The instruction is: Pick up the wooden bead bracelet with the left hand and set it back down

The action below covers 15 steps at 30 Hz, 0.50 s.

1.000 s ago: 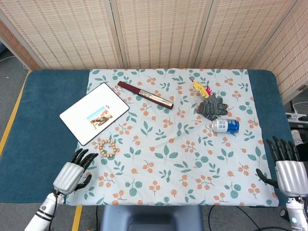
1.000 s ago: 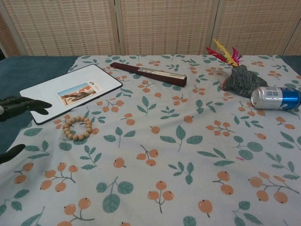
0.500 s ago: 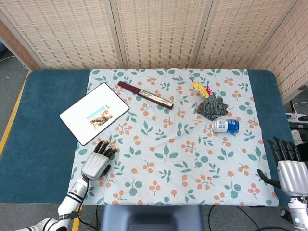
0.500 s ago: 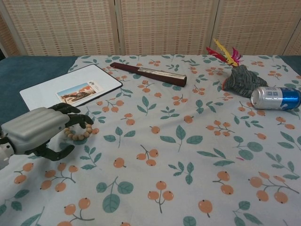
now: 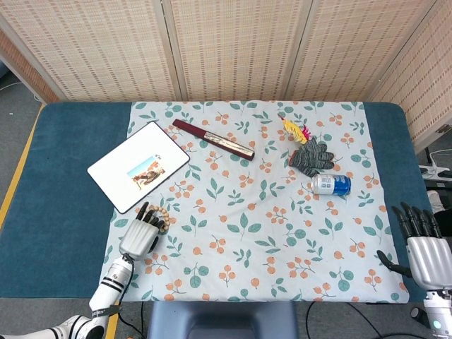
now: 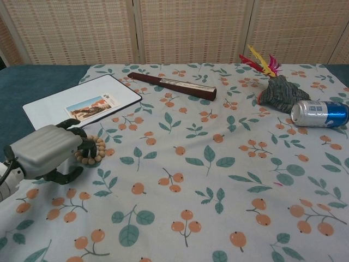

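The left hand (image 6: pixel 46 154) sits at the lower left of the chest view, palm down over the floral cloth (image 6: pixel 207 158) that covers the worktop (image 5: pixel 63 212). Its dark fingers (image 6: pixel 86 146) curl down onto the wooden bead bracelet (image 6: pixel 96 151), covering the near half of the ring; the far half shows just beyond the fingertips. Whether the fingers grip the beads or only rest on them cannot be told from either view. The bracelet lies on the cloth, just right of the lower corner of the white tablet (image 6: pixel 82 103), close to it but not visibly touching. In the head view the same hand (image 5: pixel 139 236) is at the lower left of the frame, with the beads (image 5: pixel 162 217) showing at its fingertips.

The right hand (image 5: pixel 426 254) is at the lower right edge of the head view, off the cloth and well apart from all objects. Its fingers (image 5: pixel 415 220) are spread, pointing toward the top of the frame, and hold nothing.

Other items on the cloth:
- A folded fan (image 6: pixel 172 85) with a dark red guard lies at the upper centre.
- A dark knitted glove (image 6: pixel 281 91) sits at the upper right, with red and yellow feathers (image 6: pixel 259 60) rising behind it.
- A blue and silver can (image 6: pixel 319 113) lies on its side just beside the glove.
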Each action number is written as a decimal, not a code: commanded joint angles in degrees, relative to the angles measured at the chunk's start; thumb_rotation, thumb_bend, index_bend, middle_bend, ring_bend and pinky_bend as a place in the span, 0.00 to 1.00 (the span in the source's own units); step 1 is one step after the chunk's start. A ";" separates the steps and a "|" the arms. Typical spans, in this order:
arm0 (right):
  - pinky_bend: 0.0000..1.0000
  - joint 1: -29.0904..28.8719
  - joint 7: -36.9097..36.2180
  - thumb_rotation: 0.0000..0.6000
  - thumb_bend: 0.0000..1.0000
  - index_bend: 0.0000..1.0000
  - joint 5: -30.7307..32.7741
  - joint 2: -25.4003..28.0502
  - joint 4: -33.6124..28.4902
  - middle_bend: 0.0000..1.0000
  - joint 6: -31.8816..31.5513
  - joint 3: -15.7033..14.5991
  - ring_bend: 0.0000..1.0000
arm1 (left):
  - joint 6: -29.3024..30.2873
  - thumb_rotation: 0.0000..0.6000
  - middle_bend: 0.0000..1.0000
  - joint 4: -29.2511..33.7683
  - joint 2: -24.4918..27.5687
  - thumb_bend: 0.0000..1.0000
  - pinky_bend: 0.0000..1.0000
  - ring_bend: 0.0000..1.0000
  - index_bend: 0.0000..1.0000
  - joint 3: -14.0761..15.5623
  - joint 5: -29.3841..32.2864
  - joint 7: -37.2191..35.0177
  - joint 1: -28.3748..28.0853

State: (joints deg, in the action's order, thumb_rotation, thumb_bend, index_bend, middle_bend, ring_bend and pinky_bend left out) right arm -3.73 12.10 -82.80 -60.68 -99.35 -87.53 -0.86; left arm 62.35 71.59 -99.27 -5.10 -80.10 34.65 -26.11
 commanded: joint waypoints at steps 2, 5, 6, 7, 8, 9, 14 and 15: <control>0.00 0.14 -0.65 0.72 0.19 0.00 -0.32 0.54 -0.58 0.00 0.73 -0.03 0.00 | -0.38 1.00 0.43 -1.36 -0.60 0.49 0.00 0.19 0.42 0.63 0.70 2.56 -0.57; 0.00 0.36 -0.76 0.72 0.19 0.00 -0.57 0.71 -0.71 0.00 0.75 0.11 0.00 | -0.53 1.00 0.46 -2.15 -1.06 0.49 0.00 0.21 0.44 0.80 1.30 4.02 -0.84; 0.00 0.42 -0.86 0.72 0.19 0.00 -0.65 0.75 -0.77 0.00 0.76 0.16 0.00 | -0.56 1.00 0.47 -2.44 -1.23 0.49 0.00 0.22 0.44 0.79 1.57 4.60 -0.92; 0.00 0.46 -1.00 0.72 0.19 0.00 -0.75 0.80 -0.84 0.00 0.82 0.18 0.00 | -0.58 1.00 0.48 -2.69 -1.42 0.49 0.00 0.23 0.45 0.71 1.83 5.01 -1.04; 0.00 0.53 -1.18 0.72 0.19 0.00 -0.84 0.92 -0.92 0.00 0.93 0.17 0.00 | -0.47 1.00 0.50 -3.02 -1.66 0.49 0.00 0.24 0.46 0.55 2.12 5.45 -1.16; 0.00 0.59 -1.25 0.72 0.19 0.00 -0.90 0.98 -0.95 0.00 0.96 0.20 0.00 | -0.31 1.00 0.52 -3.28 -1.83 0.49 0.00 0.25 0.48 0.42 2.33 5.79 -1.22; 0.00 0.86 -1.31 0.72 0.19 0.00 -0.91 1.06 -1.00 0.00 1.09 0.56 0.00 | 2.74 1.00 0.66 -4.07 -2.42 0.49 0.00 0.35 0.60 -0.52 1.86 6.66 -1.47; 0.00 0.87 -1.31 0.72 0.19 0.00 -0.88 1.06 -1.00 0.00 1.18 0.62 0.00 | 3.37 1.00 0.68 -4.04 -2.34 0.49 0.00 0.36 0.62 -0.64 1.58 6.65 -1.51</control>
State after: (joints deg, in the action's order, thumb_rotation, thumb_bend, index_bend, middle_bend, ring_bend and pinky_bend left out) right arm -2.87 10.79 -83.69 -59.62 -100.35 -86.35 -0.25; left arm 64.89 67.67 -101.54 -5.43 -78.13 41.21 -27.50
